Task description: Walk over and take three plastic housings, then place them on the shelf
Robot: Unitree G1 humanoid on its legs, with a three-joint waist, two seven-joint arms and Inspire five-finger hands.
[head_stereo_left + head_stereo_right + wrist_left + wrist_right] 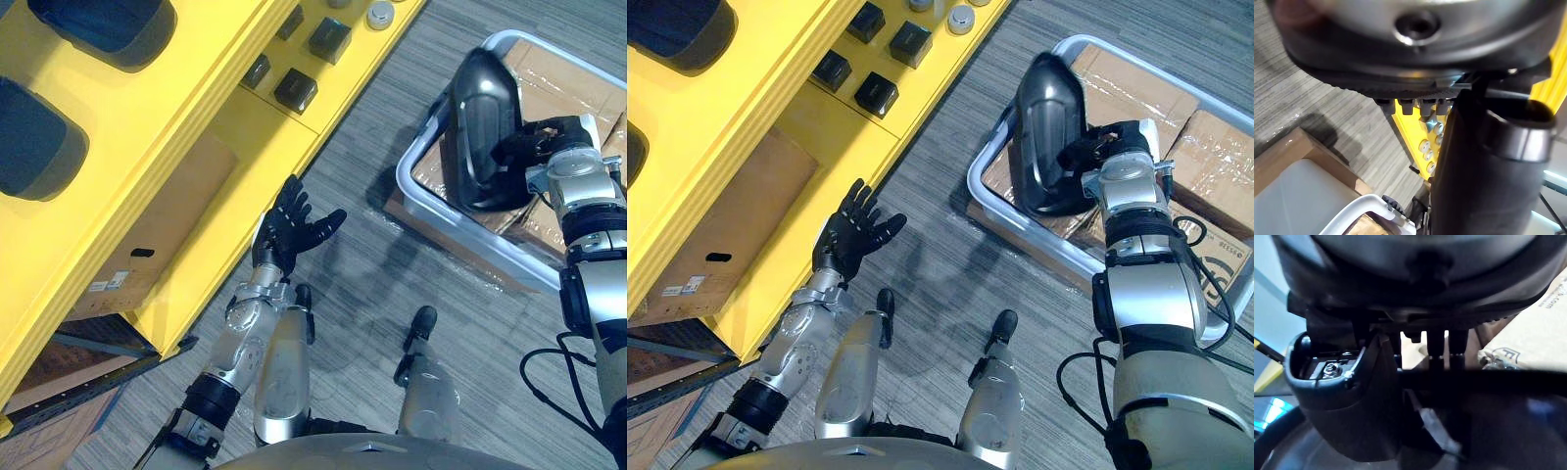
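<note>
Plastic housing point(480, 122), dark & glossy, at 2 o'clock: clamped in R hand point(537, 145), fingers curled round its edge, long axis near upright. Held over grey bin point(423, 137) w/ cardboard boxes point(1215, 147) inside; cannot tell whether clear of the boxes. L hand point(291, 227) just off centre toward 9 o'clock, fingers straight & spread, holding nothing, near front edge of yellow shelf point(196, 117). Shelf from 7 round to 12 o'clock. On its top at 10–11 o'clock, two dark rounded pieces point(103, 24), prob. housings already placed, so likely the last of three in hand. Lower ledge at 12 o'clock crowded w/ small black boxes point(294, 90).

Step in hand, by the look: carry from bin to shelf. To do it well:
- Turn whole body toward 10 o'clock, no long reach across.
- Grip firm; smooth curved shell, prob. slippery if pinched on one edge only.
- Bring L hand under free end for support.
- Aim for bare yellow top beside the other two, not the ledge.
- Mind shelf's front lip on approach.
- Lower it, check for rocking, then ease fingers apart.
</note>
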